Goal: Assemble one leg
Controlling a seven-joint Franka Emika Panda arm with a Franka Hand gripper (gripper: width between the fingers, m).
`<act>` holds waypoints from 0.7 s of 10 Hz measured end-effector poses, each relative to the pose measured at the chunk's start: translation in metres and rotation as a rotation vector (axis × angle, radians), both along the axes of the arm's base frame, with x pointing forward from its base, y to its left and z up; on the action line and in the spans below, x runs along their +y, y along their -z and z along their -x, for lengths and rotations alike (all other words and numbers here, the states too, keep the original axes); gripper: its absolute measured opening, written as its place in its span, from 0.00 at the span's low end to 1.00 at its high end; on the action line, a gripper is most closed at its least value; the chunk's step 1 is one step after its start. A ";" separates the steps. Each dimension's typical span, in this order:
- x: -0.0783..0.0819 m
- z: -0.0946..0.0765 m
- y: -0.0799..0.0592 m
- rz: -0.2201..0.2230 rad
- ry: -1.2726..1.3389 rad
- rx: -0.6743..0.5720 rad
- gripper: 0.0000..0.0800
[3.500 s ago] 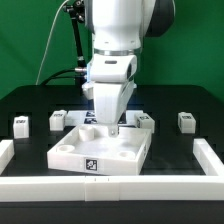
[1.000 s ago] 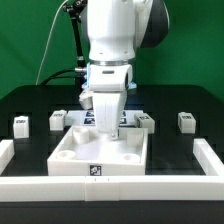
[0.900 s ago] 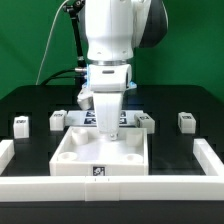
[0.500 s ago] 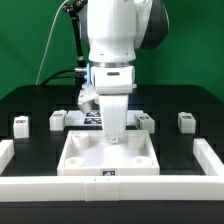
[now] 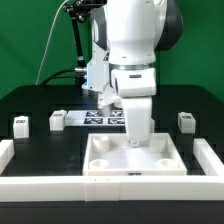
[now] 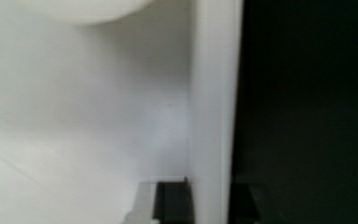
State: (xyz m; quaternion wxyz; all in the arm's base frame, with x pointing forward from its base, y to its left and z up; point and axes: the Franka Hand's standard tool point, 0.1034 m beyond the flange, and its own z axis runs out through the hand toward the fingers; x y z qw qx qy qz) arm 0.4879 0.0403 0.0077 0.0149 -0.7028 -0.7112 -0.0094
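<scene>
Gripping tray's back wall, tool [image 5: 135, 142] jaws nearly shut

The exterior view faces the arm [image 5: 135, 40] head-on, slightly above the worktop [image 5: 40, 150]. The wrist view sits tight against the tray [image 6: 87, 120], which both share.

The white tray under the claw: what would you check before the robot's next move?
1. Claw gripping the tray's back wall: ok.
2. Claw open or shut: nearly shut.
3. Tray lying flat on the table: ok.
4. Leg at the exterior view's right upright, apart from the tray: ok.
5. Wrist view sharp enough to guide: not ok, blurred.
</scene>
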 end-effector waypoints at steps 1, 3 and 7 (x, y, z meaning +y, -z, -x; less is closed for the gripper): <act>0.011 -0.004 0.000 -0.004 -0.002 -0.004 0.08; 0.032 -0.013 0.000 -0.008 0.012 -0.009 0.08; 0.037 -0.014 0.000 -0.003 0.048 0.006 0.08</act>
